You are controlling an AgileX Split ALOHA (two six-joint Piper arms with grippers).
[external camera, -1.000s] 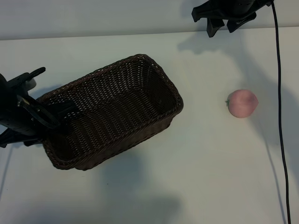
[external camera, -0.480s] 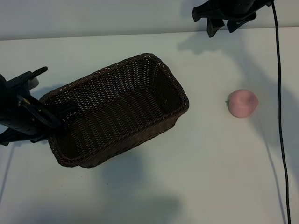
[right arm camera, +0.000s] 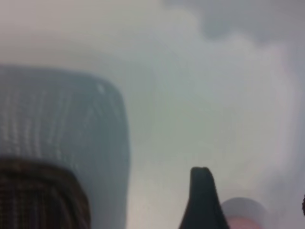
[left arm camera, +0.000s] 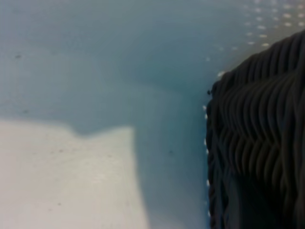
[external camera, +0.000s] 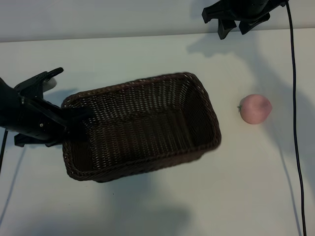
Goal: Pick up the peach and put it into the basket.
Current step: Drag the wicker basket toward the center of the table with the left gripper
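Your left gripper (external camera: 69,123) is clamped on the near-left short end of the basket (external camera: 147,128), its fingers pinched together over the braided rim where the weave meets the black arm. The basket's long axis runs roughly across the white table (external camera: 147,206) from your left arm toward the right, tilted slightly so its far short end points up and toward the peach. The sloping dark wicker sides and open mouth face the overhead camera.

The peach (external camera: 255,108) sits on the table to the right of the basket, near its far end but apart from it, with a strip of bare surface between them. Its tiny green stem spot points toward the basket.

Your right gripper (external camera: 235,25) hangs at the far edge of the table, above and behind the peach, fingers spread apart and holding nothing. A black cable (external camera: 295,123) trails down the right side of the table past the peach.

In your left wrist view the wicker wall (left arm camera: 257,143) fills one side. In your right wrist view one dark finger (right arm camera: 202,200) stands over the pale pink peach (right arm camera: 243,214), with the basket's corner (right arm camera: 43,200) at the lower left.
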